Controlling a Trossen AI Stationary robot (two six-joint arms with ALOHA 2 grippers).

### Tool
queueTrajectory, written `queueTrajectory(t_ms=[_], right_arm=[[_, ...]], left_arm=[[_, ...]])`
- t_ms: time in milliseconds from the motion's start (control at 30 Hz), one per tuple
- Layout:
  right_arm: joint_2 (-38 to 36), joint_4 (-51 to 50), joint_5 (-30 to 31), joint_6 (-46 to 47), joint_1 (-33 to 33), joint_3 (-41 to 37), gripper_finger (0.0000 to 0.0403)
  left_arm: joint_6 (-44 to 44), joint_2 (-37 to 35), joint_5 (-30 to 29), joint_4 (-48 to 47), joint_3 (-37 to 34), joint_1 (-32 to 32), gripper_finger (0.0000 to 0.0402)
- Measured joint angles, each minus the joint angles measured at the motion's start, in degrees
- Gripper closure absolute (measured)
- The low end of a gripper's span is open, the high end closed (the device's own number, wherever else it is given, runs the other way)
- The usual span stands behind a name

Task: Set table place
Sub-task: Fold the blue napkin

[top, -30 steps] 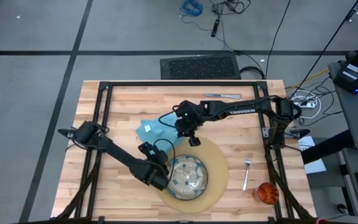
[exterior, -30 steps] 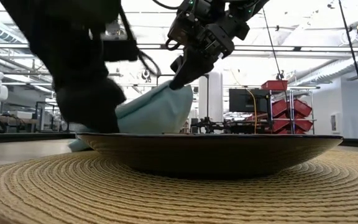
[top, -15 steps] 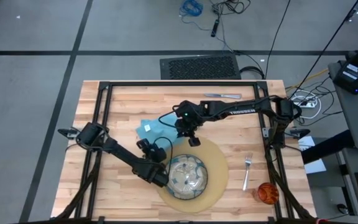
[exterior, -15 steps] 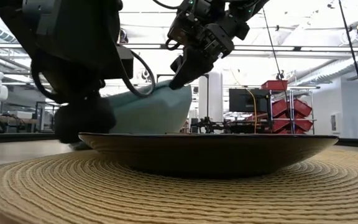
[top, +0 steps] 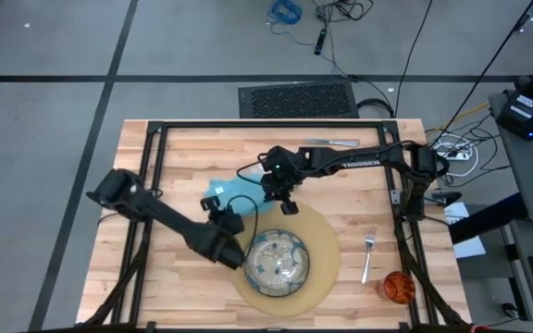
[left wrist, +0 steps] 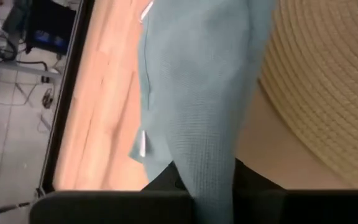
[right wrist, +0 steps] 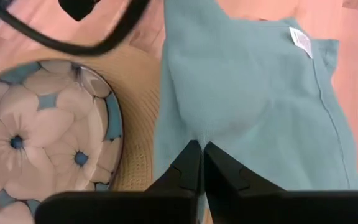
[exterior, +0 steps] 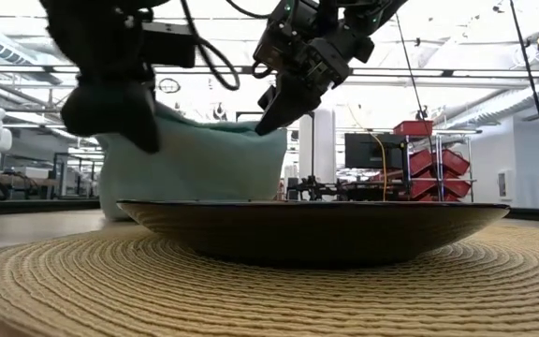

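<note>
The teal napkin (exterior: 195, 164) hangs between my two grippers beyond the plate (top: 278, 261), which sits on the round woven placemat (top: 327, 242). My left gripper (exterior: 143, 139) is shut on the napkin's left upper end; my right gripper (exterior: 265, 124) is shut on its right upper end. In the high view the napkin (top: 232, 190) shows at the placemat's far left, between my left gripper (top: 214, 203) and my right gripper (top: 290, 209). Its lower edge drops behind the plate's rim. My left gripper pinches a bunched fold of the napkin (left wrist: 207, 177) between its two fingers (left wrist: 166, 182); the cloth runs away from the fingers, lifted above the table. My right gripper pinches a gathered fold of the napkin (right wrist: 197, 138) between its shut fingers (right wrist: 187, 165), slanting down from above, with the cloth spreading out below.
A fork (top: 368, 252) lies right of the placemat and an orange cup (top: 398, 287) stands near the front right corner. More cutlery (top: 331, 142) lies at the table's far edge. Black frame rails (top: 151, 176) run along the table's sides.
My left gripper has shut on the napkin's left part and risen from beside the plate, moving toward the table's far left. That side of the napkin is now lifted and the cloth spreads between both grippers. My right gripper has kept still.
</note>
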Motion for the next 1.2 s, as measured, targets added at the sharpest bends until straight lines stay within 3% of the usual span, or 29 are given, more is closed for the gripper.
queueTrajectory(t_ms=[300,533,733,967,1200], right_arm=[[0.0,3.5,-6.1,2.3,-4.6,0.0,0.0403],[0.0,3.9,-7.4,3.0,-8.0,0.0,0.0403],[1.0,6.1,-9.5,4.0,-10.3,0.0,0.0403],[7.2,9.9,-12.0,5.8,-11.5,1.1,0.0403],[15.7,6.9,-12.0,5.3,-11.5,12.0,0.0403]], left_arm=[[15.4,-3.6,9.9,9.7,-6.0,10.3,0.0401],[21.3,-6.5,15.6,20.3,-12.4,16.9,0.0401],[25.3,-10.0,18.0,23.8,-14.8,20.8,0.0401],[27.0,-12.6,18.6,24.3,-16.6,25.1,0.0401],[29.8,-12.6,20.6,24.4,-16.7,29.2,0.0401]])
